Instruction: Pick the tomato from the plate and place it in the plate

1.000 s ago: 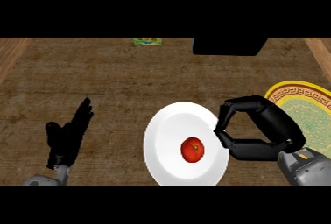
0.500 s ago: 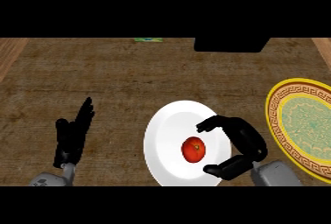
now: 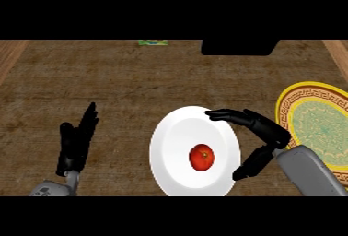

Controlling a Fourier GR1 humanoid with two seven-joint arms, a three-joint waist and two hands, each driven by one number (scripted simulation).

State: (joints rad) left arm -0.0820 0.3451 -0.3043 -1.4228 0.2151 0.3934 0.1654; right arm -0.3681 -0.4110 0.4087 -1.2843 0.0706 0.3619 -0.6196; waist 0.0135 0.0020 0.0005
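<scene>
Hovering over the right rim of the white plate (image 3: 173, 138) with the right hand (image 3: 262, 133), fingers (image 3: 231, 114) and thumb (image 3: 248, 168) spread wide in an arc and clamped on nothing, apparently so as to take in the tomato (image 3: 202, 157) lying untouched just left of them near the plate's middle. Resting at lower left with the left hand (image 3: 75, 143), fingers straight and up, out of the way. Probably bound for the patterned plate (image 3: 284, 108) just to the right, hence the approach from that side.

Red tomato (image 3: 202, 157); plain white plate (image 3: 178, 138); yellow plate (image 3: 298, 95), green centre, key-pattern rim; brown counter (image 3: 136, 83).
</scene>
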